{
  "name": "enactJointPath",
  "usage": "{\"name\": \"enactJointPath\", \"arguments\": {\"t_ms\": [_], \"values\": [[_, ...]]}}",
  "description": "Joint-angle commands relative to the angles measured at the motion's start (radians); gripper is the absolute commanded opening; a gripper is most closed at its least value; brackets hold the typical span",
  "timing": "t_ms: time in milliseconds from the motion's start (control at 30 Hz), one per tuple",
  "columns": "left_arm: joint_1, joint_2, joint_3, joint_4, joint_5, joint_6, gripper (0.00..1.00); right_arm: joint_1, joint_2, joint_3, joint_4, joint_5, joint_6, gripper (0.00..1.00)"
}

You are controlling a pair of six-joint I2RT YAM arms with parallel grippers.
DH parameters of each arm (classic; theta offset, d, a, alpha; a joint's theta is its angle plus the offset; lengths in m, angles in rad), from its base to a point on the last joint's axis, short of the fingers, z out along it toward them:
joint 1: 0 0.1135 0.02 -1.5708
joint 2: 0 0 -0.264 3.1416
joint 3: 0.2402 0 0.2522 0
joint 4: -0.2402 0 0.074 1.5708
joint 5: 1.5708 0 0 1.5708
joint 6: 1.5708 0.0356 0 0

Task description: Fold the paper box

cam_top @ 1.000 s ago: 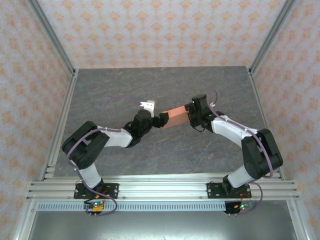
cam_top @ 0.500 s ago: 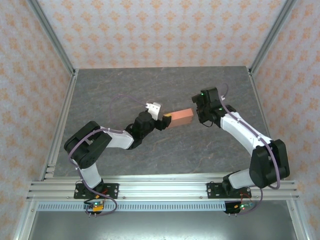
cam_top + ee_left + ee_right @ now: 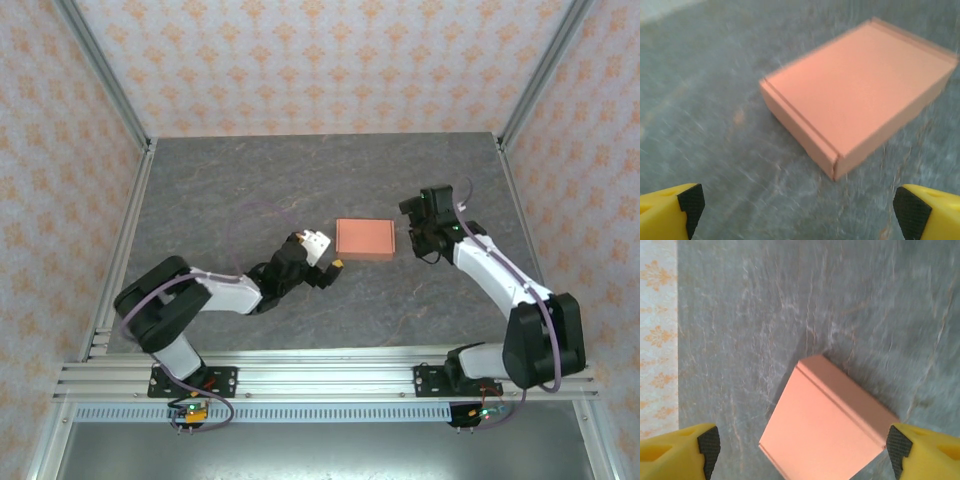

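Both arms drew back; paper box point(image 3: 364, 239) lies flat at centre, left gripper point(image 3: 799, 210) and right gripper point(image 3: 800, 447) wide, empty.

Grey marbled tabletop point(image 3: 250, 180); orange-patterned pale walls point(image 3: 320, 60) left, far, right; aluminium rail point(image 3: 320, 378) along the near edge.

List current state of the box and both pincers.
Salmon-orange cardboard paper box: folded shut, lying flat on the grey table, ungripped.
Left pincer: open, empty, short of the box.
Right pincer: open, empty.
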Motion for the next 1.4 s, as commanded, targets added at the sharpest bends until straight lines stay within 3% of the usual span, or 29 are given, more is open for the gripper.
{"name": "enactJointPath", "arguments": {"t_ms": [0,67,133,267,400,433,500,600,667,733,833,900,967,1100,1233,1300,1367], "values": [[-0.002,-0.157,0.055,-0.078,-0.115,0.069,1.0,-0.001,-0.112,-0.03,0.137,0.17,-0.342,0.92],[0.012,-0.234,0.072,-0.117,-0.164,0.076,1.0,-0.001,-0.192,-0.045,0.173,0.273,-0.545,0.99],[0.057,-0.31,0.088,-0.175,-0.177,0.064,1.0,-0.001,-0.268,-0.068,0.23,0.356,-0.718,0.99],[0.221,-0.471,0.077,-0.297,-0.222,-0.036,1.0,-0.001,-0.422,-0.191,0.469,0.399,-1.035,0.99],[0.378,-0.542,0.075,-0.535,-0.399,-0.155,1.0,-0.003,-0.478,-0.282,0.511,0.558,-1.148,0.99],[0.412,-0.544,0.07,-0.586,-0.428,-0.19,1.0,-0.008,-0.475,-0.311,0.543,0.537,-1.181,0.99],[0.496,-0.544,0.019,-0.613,-0.391,-0.254,1.0,-0.01,-0.457,-0.374,0.591,0.514,-1.24,0.99],[0.557,-0.515,-0.072,-0.488,-0.35,-0.265,1.0,-0.012,-0.389,-0.434,0.653,0.663,-1.209,0.99],[0.565,-0.48,-0.055,-0.473,-0.322,-0.196,1.0,-0.014,-0.31,-0.477,0.763,0.697,-1.227,0.99],[0.582,-0.414,-0.07,-0.376,-0.264,-0.14,1.0,-0.031,-0.232,-0.521,0.894,0.678,-1.232,0.99],[0.614,-0.324,-0.034,-0.392,-0.236,-0.151,1.0,-0.105,-0.132,-0.546,1.01,0.538,-1.155,0.99],[0.628,-0.291,-0.103,-0.209,-0.131,-0.094,1.0,-0.137,-0.031,-0.51,1.034,0.47,-1.169,0.99],[0.631,-0.234,-0.12,-0.115,-0.153,-0.056,1.0,-0.174,0.003,-0.456,0.941,0.413,-1.136,1.0],[0.691,-0.183,-0.123,-0.039,-0.027,-0.03,1.0,-0.215,0.087,-0.444,0.976,0.244,-1.157,0.99],[0.723,-0.099,-0.181,0.14,-0.025,-0.072,1.0,-0.216,0.243,-0.469,1.163,0.246,-1.159,0.99],[0.725,-0.096,-0.173,0.128,-0.018,-0.071,1.0,-0.223,0.217,-0.436,1.05,0.242,-1.145,0.99],[0.727,-0.097,-0.17,0.118,-0.018,-0.071,1.0,-0.226,0.226,-0.443,1.076,0.247,-1.139,0.99]]}}
